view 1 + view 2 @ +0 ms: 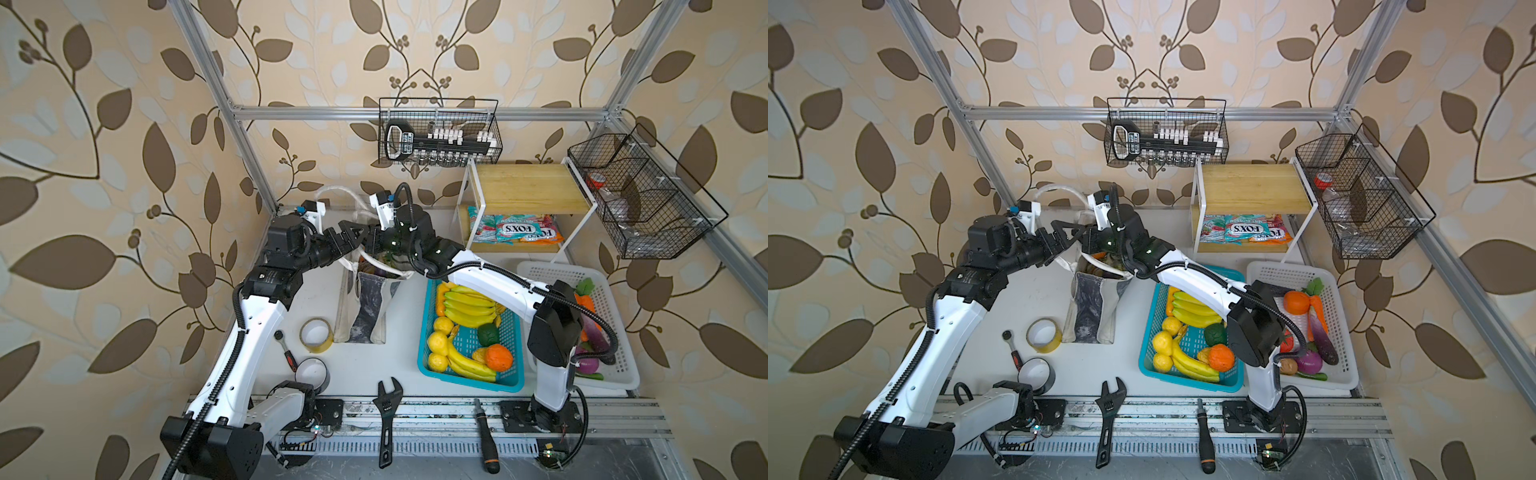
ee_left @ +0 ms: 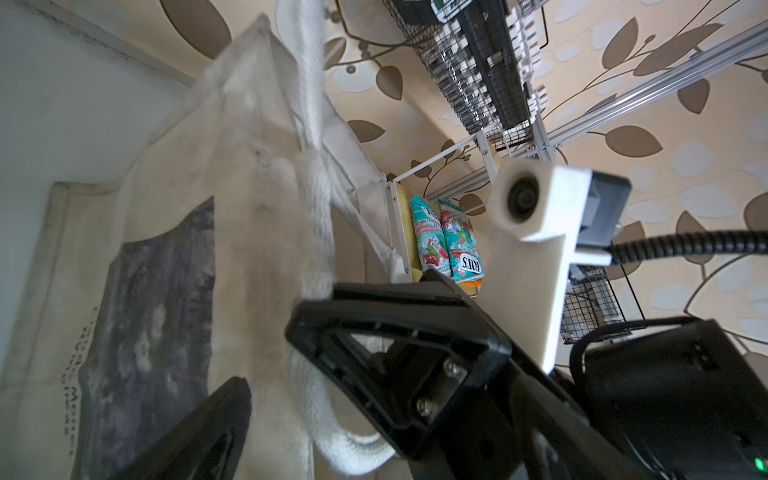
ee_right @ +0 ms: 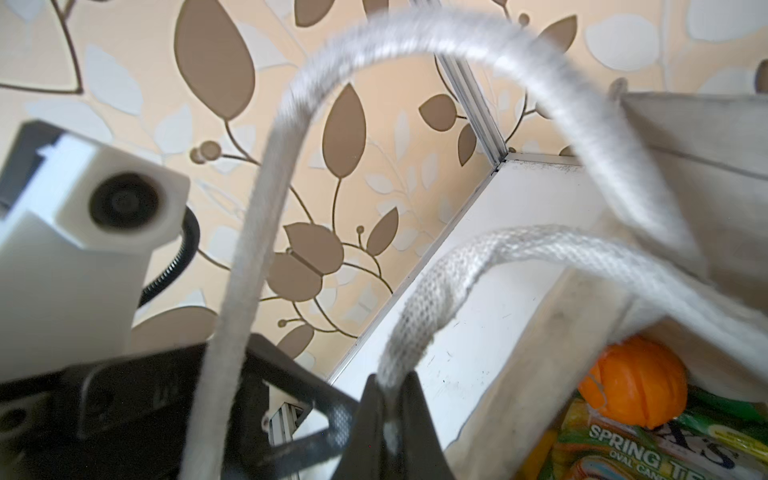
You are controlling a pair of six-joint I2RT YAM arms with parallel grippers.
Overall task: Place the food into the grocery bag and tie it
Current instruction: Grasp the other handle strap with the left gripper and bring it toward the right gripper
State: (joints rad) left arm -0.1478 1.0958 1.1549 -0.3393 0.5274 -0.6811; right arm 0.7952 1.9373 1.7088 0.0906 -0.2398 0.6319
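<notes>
Right gripper [image 3: 390,386] is pinched together on the woven handle [image 3: 457,282] of the grocery bag [image 1: 365,307]. The strap rises from between its two black fingertips and curves back to the bag's rim.

Left gripper [image 2: 270,353] has its jaws wide apart. The other handle [image 2: 318,187], blurred, comes down the bag's side and passes between the spread fingers; whether either finger touches it I cannot tell. In the right wrist view this second handle arches high over the clamped one.

In both top views the two grippers meet nose to nose just above the bag's open mouth, the left one [image 1: 1067,235] on the bag's left and the right one [image 1: 1088,242] on its right. The white loops of the handles stand up behind them.

The bag stands upright on the white table [image 1: 311,291], its dark grey printed panel facing the camera head. Inside the bag, an orange toy citrus [image 3: 636,386] sits against the inner wall. It rests on a green snack packet [image 3: 648,453] printed in yellow.

A blue basket [image 1: 428,345] of toy bananas and lemons sits near the bag on its right. A yellowish tape roll [image 1: 316,336] lies just beside the bag's base on its left.
</notes>
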